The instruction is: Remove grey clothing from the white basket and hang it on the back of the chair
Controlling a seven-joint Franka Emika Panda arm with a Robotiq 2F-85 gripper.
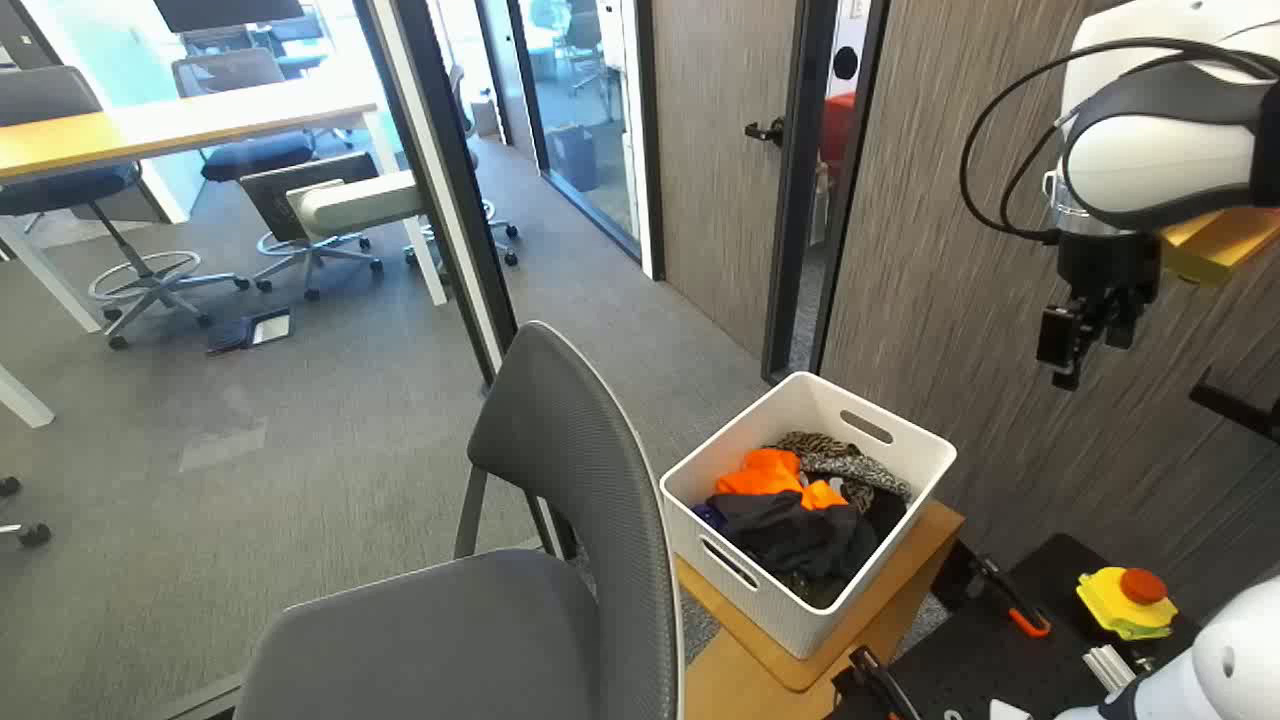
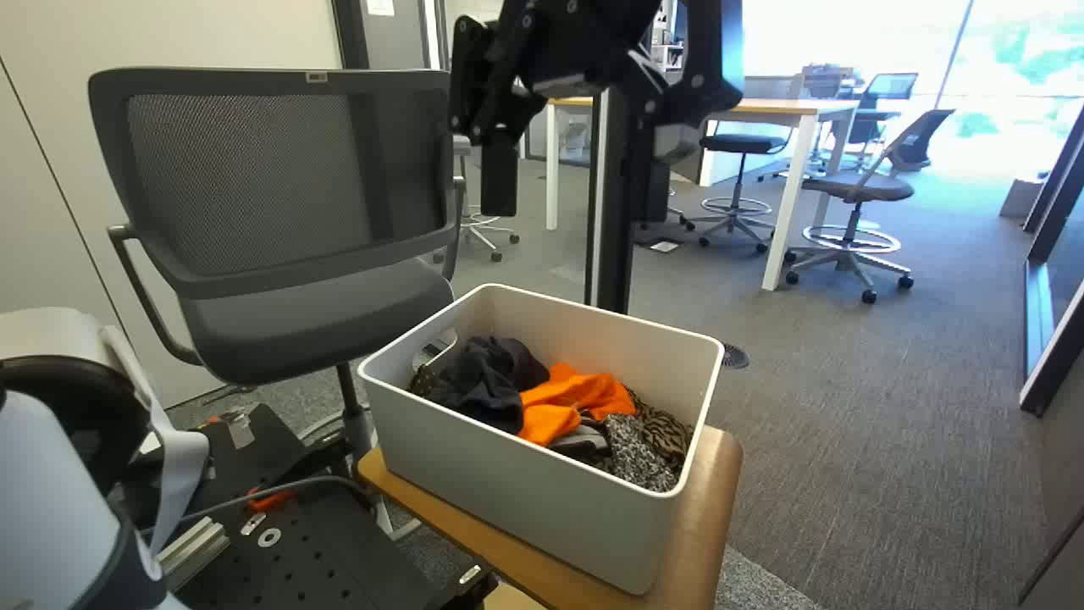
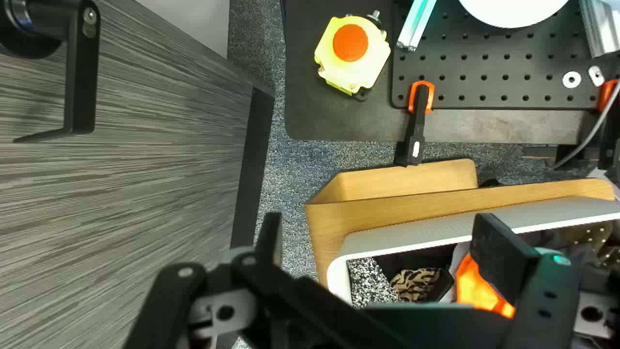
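Observation:
The white basket (image 1: 740, 600) holds a heap of clothes and also shows in an exterior view (image 2: 525, 487) and in the wrist view (image 3: 411, 246). A dark grey, nearly black cloth (image 1: 795, 530) lies on the heap, partly over an orange cloth (image 1: 765, 472). The dark cloth also shows in an exterior view (image 2: 478, 381). The grey chair's back (image 1: 570, 430) stands beside the basket and shows in an exterior view (image 2: 246, 169). No clothing hangs on it. My gripper (image 1: 1093, 355) is open and empty, up above the basket's level. Its fingers are spread wide in the wrist view (image 3: 382, 235).
The basket stands on a wooden stand (image 2: 703, 508). A black table (image 2: 339, 542) near the robot base carries clamps and a yellow box with a red button (image 3: 351, 53). A wood-grain door (image 3: 145, 169) with a black handle (image 3: 80, 72) and a glass partition post (image 1: 450, 190) are near.

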